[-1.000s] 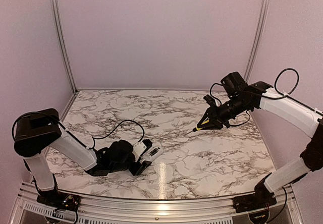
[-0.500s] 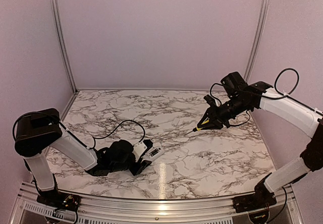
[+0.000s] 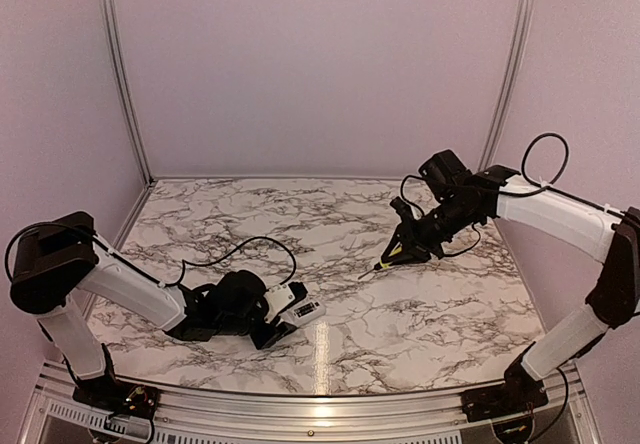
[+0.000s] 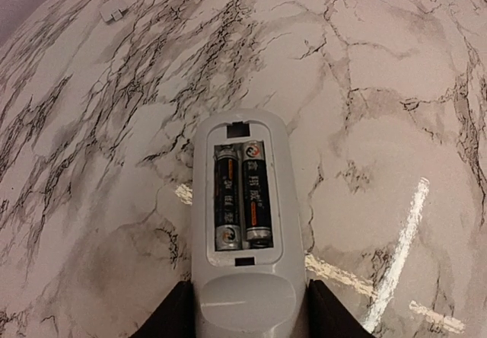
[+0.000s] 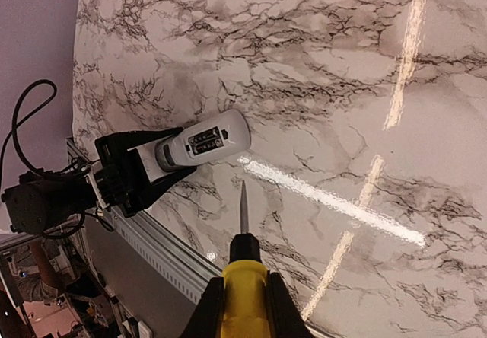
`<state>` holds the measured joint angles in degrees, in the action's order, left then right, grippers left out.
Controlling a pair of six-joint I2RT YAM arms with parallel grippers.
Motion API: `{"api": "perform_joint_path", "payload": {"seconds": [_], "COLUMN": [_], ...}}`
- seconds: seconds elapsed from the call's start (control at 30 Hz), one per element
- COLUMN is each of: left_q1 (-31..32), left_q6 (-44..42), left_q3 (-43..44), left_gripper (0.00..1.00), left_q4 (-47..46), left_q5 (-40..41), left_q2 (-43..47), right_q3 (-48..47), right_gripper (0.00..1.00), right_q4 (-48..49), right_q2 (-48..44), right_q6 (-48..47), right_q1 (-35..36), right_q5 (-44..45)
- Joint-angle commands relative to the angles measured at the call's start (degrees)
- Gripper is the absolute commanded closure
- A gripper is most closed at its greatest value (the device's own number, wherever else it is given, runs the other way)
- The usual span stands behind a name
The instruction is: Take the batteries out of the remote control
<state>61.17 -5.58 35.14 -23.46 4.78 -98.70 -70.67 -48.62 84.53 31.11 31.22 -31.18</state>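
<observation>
A: Which step is this?
B: Prying, I'd judge, not yet begun: both batteries (image 4: 242,193) sit side by side in the open bay of the remote control (image 4: 243,296), low at the tabletop (image 4: 380,125) on the left
A: And the fingers?
B: The left fingers (image 4: 173,319) clamp the remote's near end. The right fingers (image 5: 207,314) are closed on the yellow-handled tool (image 5: 243,277), its tip well apart from the bay; next it needs lowering onto a battery's end

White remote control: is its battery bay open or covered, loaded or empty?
Open and loaded: the bay of the white plastic remote control has no cover, and two dark cylindrical batteries lie inside.
</observation>
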Motion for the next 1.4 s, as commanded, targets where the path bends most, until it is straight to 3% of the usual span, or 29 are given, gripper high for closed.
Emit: {"api": "perform_joint_path", "payload": {"seconds": [0.0,0.5,1.1,1.37], "left_q1": [0.3,0.8,0.9,0.9], "left_q6": [-4.2,-8.3,-8.5,-8.7], "left_q3": [3.3,11.4,13.4,14.6], "left_gripper": [0.67,0.68,0.74,1.0], "left_q4": [8.5,16.8,18.0,18.4], "left_q5": [-3.4,-4.6,-6.4,-6.7], "left_q2": [1.9,2.1,0.9,-1.0], "right_q3": [-3.2,-3.1,-0.1,0.7], "right_gripper": [1.0,1.0,1.0,1.0], "right_q4": [1.6,6.5,10.2,10.3], "right_q2": [2.8,6.1,10.2,11.6], "right_q6": [-1.6,-0.7,-1.7,-2.3], "right_q1": [2.6,6.3,7.4,7.5], "right_q5": [2.6,2.9,0.4,-0.9]}}
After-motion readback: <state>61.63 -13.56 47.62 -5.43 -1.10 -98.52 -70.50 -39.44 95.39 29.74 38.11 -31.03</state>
